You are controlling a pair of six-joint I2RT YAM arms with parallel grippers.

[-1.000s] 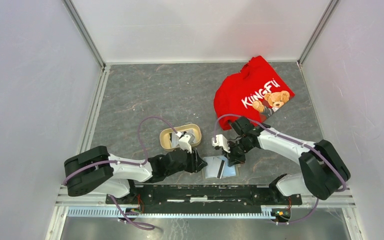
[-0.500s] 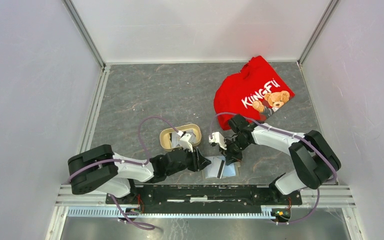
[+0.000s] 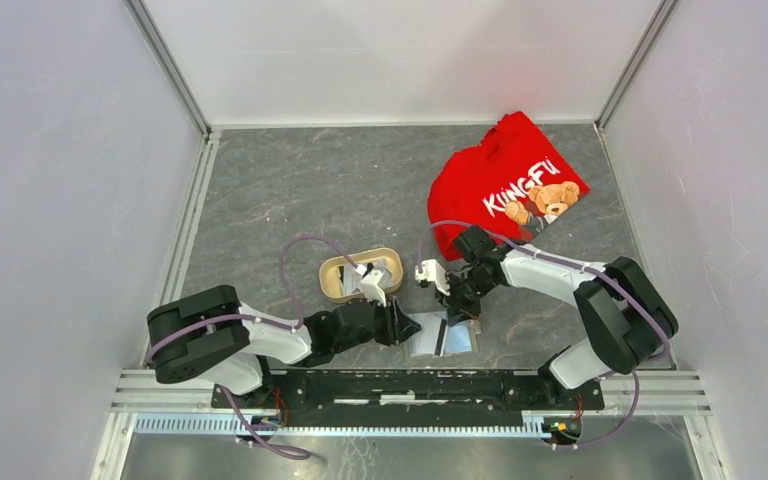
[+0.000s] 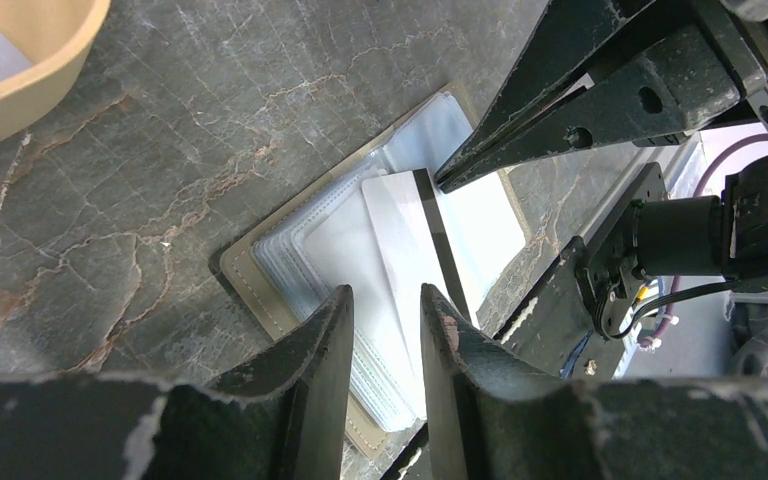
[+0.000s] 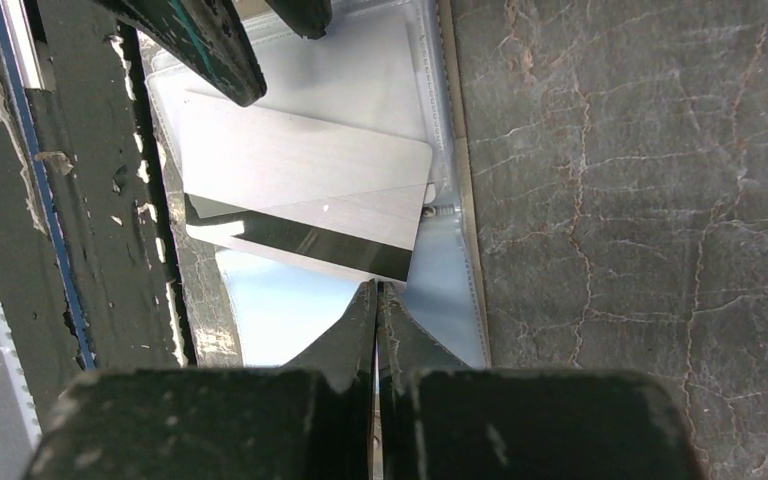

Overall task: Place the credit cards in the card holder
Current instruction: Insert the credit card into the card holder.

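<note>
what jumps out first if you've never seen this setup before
The red KUNGFU teddy-bear shirt at the far right of the grey table grabs the eye first. Next, both grippers meet at the near edge over the open card holder, where a pale credit card with a dark stripe lies. The shut right gripper points at its striped edge, and the left gripper is at the opposite end.

Left white-and-black arm (image 3: 260, 340): stretched low along near edge, reaching toward centre. Left black two-finger gripper (image 4: 385, 300): jaws narrowly parted, tips angled down. Right white-and-black arm (image 3: 550, 272): elbow folded, forearm reaching inward. Right black two-finger gripper (image 5: 376, 292): jaws pressed together, tip close to left gripper's.
</note>
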